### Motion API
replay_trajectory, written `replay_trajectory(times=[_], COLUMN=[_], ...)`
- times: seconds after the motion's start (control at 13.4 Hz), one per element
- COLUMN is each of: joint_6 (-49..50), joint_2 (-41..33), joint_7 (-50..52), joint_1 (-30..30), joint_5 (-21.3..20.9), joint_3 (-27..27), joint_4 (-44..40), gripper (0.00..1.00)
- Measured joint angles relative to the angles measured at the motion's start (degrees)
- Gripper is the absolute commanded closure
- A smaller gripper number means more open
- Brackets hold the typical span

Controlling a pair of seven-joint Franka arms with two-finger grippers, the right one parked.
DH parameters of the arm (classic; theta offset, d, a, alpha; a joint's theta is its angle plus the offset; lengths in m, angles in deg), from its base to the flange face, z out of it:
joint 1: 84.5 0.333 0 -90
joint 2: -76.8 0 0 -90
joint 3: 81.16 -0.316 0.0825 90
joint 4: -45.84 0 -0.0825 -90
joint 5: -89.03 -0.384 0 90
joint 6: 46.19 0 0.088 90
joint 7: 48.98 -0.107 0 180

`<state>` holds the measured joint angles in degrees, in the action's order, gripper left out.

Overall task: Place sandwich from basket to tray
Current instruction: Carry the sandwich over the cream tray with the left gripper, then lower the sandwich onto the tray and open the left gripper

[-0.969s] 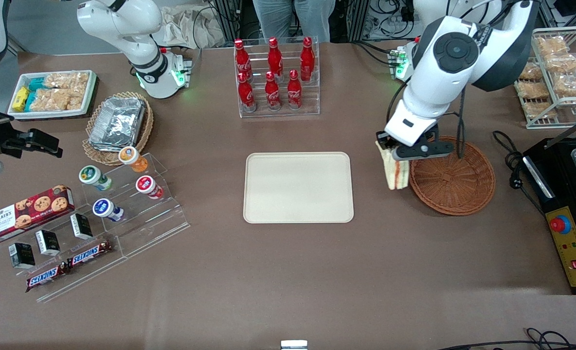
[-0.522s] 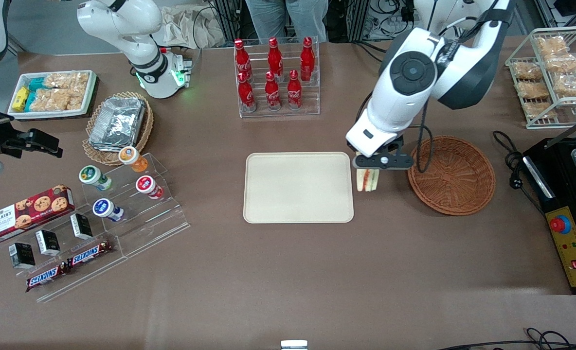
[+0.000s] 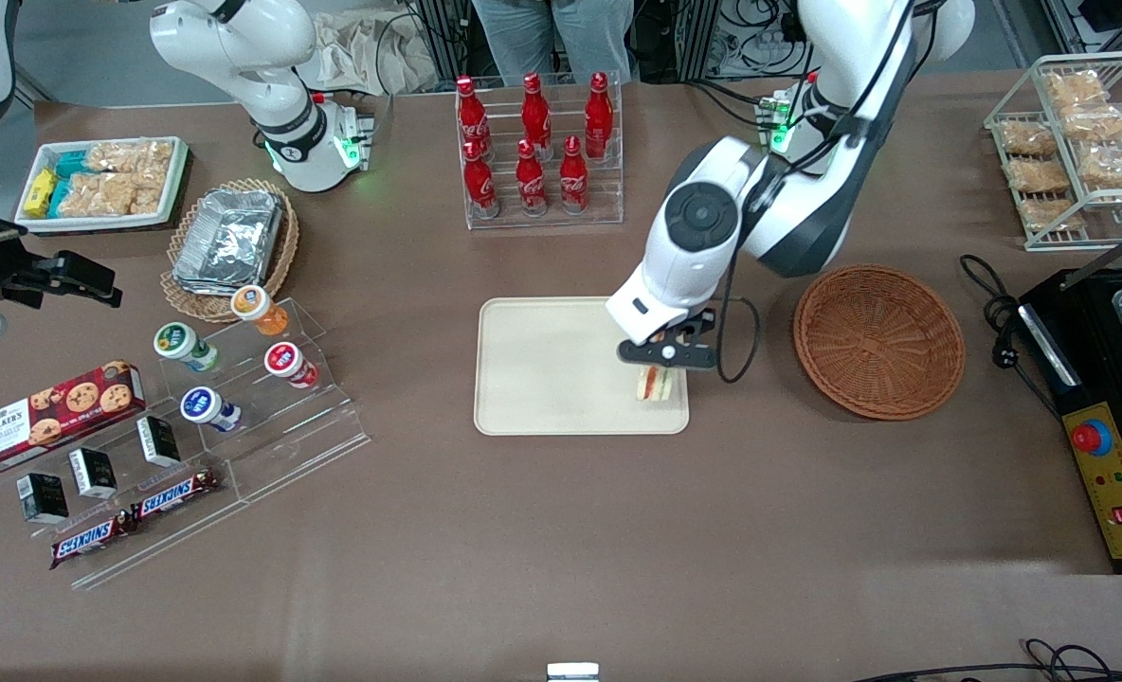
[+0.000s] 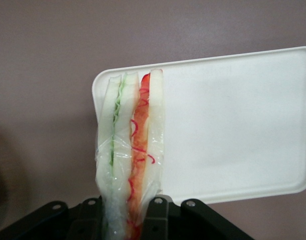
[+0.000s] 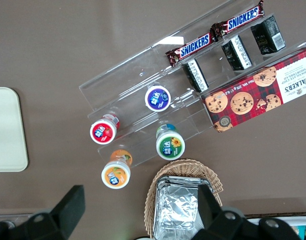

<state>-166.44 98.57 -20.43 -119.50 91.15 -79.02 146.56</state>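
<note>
At the tray's (image 3: 561, 365) corner nearest the front camera on the working arm's side, we found the gripper (image 3: 658, 371) still high with the sandwich (image 3: 654, 384) pinched between its jaws, the wedge pointing down over the cream surface. From the wrist camera we saw the sandwich (image 4: 130, 165) wrapped in clear film, its green and red-orange layers running lengthwise out from the gripper (image 4: 127, 220), whose fingers pressed against its two bread faces, with the tray (image 4: 233, 125) spread beneath. The wedge's tip did not touch the tray but hung well above it. The reddish-brown basket (image 3: 878, 341) stood apart from the tray toward the working arm's end of the table, with nothing in it. Farther from the camera, a clear rack of red bottles (image 3: 534, 142) stood untouched. By our reckoning the carry was nearly complete: the sandwich was out of the basket and over its target. What remained, we judged, was to settle it on the tray, part the jaws and lift away.
</note>
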Motion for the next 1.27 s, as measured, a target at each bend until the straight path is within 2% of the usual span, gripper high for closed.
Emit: replay_trajectory(times=[0.37,0.89,0.97,1.04,1.12,1.27], joint_6=[-10.78,-11.53,-11.56,-11.63,-11.72,-11.77], joint_2=[3.57,6.05,6.38,6.59,6.70,6.72], joint_7=[-0.09,1.28,1.51,1.57,1.58,1.58], joint_1=[-0.08,-1.71,-2.07,-2.22,-2.23,-2.21], joint_5=[-2.14,-2.15,-2.15,-2.16,-2.17,-2.19], joint_3=[-0.07,0.01,0.01,0.01,-0.02,-0.18], joint_4=[7.73,8.63,8.64,8.63,8.63,8.63], gripper=[1.00,1.00,0.76,0.24,0.00,0.00])
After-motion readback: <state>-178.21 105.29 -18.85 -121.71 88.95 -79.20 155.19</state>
